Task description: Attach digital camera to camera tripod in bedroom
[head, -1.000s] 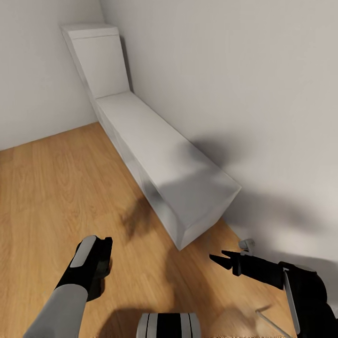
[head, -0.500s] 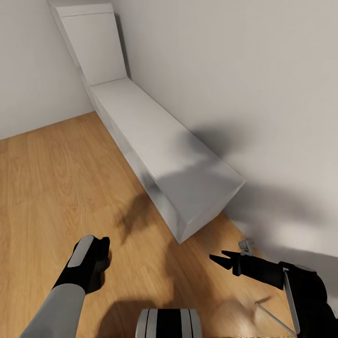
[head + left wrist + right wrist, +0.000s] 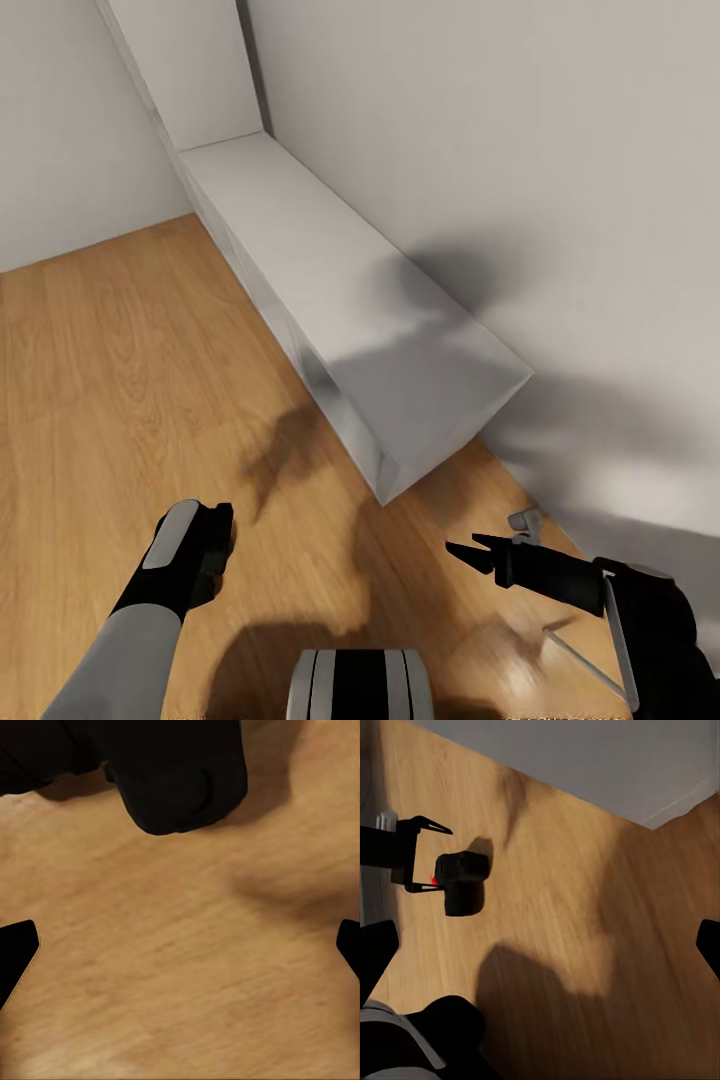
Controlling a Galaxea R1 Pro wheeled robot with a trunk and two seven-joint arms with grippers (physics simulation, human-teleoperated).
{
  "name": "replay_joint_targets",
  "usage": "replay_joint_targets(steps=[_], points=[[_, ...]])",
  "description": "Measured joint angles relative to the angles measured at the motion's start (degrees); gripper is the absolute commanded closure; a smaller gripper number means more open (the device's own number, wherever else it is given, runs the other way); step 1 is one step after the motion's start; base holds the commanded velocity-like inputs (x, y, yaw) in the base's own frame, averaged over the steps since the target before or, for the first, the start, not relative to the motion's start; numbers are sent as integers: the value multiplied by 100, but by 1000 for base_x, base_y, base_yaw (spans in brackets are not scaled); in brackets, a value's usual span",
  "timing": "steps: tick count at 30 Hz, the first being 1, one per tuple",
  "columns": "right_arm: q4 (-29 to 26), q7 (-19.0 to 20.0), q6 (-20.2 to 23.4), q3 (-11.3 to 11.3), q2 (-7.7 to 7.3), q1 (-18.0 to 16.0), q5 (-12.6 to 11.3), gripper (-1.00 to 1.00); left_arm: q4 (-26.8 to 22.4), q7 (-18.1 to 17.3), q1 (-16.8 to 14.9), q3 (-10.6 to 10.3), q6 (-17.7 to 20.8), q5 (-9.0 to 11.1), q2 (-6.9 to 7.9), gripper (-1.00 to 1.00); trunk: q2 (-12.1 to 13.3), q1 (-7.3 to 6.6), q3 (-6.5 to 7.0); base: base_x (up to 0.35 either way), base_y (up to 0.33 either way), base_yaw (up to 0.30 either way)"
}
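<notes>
No readable text, labels, brands, numbers or signs showing anywhere, nothing printed appearing on the white cabinet (image 3: pixel 350 320), wood floor (image 3: pixel 110 400) or walls

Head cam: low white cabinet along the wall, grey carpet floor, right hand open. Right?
Wrong on one point: the floor is light wood planks, not grey carpet, as the head view shows. The low white cabinet does run along the wall, and the right hand is open.
</notes>
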Motion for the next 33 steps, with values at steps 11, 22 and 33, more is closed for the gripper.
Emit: replay_joint_targets(steps=[11,22,33], points=[[0,0,0,0,-7,0,-1,-100,-30,-1,1,4,0,253,0,-100,-11,20,-178,0,0,0],[0,6,0,0,-7,0,1,-100,-36,-4,0,3,-4,509,0,-100,-11,20,-178,0,0,0],[0,5,0,0,-7,0,-1,-100,36,-17,-150,3,-7,531,-2,-100,-11,20,-178,0,0,0]])
